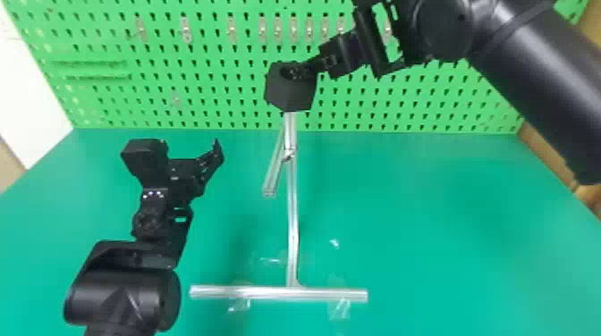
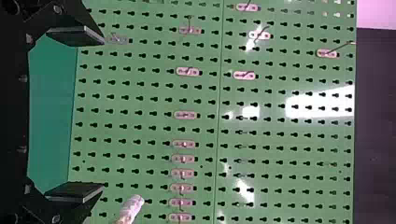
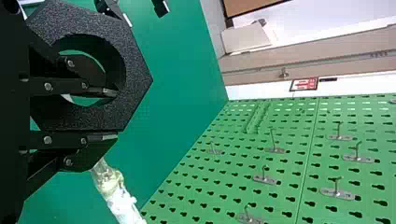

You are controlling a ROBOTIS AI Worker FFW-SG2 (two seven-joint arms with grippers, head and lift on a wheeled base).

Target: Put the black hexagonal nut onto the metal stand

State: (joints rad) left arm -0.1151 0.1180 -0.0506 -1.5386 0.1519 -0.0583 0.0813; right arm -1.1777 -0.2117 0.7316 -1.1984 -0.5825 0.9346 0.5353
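The black hexagonal nut point(image 1: 290, 98) is held high at the right gripper point(image 1: 305, 71), over the top end of the metal stand point(image 1: 292, 214) in the head view; whether they touch I cannot tell. In the right wrist view, the right gripper point(image 3: 110, 115) is shut on one wall of the nut point(image 3: 135, 77), one finger inside its hole and one outside. A rod of the stand point(image 3: 120, 200) shows beside that outer finger. The left gripper point(image 1: 193, 149) stands open and empty left of the stand. Its two fingers are wide apart in the left wrist view, the gripper point(image 2: 77, 114) facing the pegboard.
A green pegboard point(image 1: 214, 96) with small metal hooks rises behind the green table point(image 1: 425, 250). The stand's long base bar point(image 1: 268, 293) lies near the table's front, with clear tape around it. A shorter rod point(image 1: 273, 172) slants from the post.
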